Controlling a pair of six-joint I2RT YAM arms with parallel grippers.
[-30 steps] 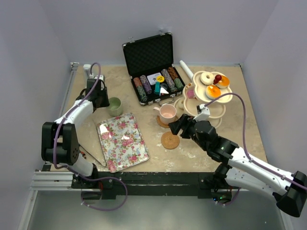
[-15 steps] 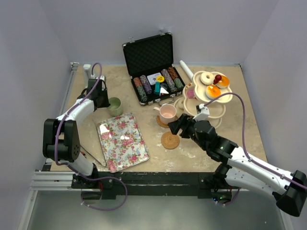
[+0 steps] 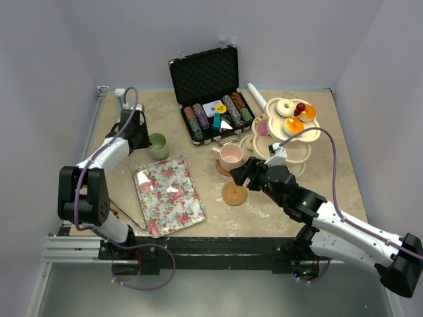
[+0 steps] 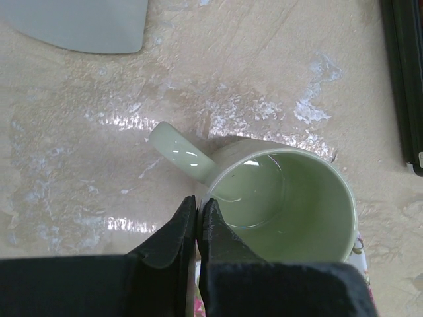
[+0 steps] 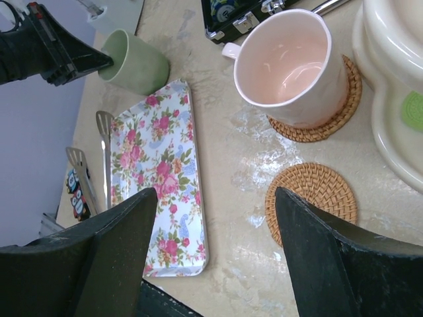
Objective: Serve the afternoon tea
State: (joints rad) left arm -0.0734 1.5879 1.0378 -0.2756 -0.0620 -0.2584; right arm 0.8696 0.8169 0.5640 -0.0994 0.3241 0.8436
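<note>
Top external — green cup [image 3: 157,144] nearly unmoved

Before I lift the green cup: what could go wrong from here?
The left gripper meets the green cup only at its rim beside the handle; such a narrow hold may let it tilt or slip. The floral tray lies between that cup and the empty coaster, so a low carry could clip it. The open right gripper hovers near the pink cup and could knock it.
</note>
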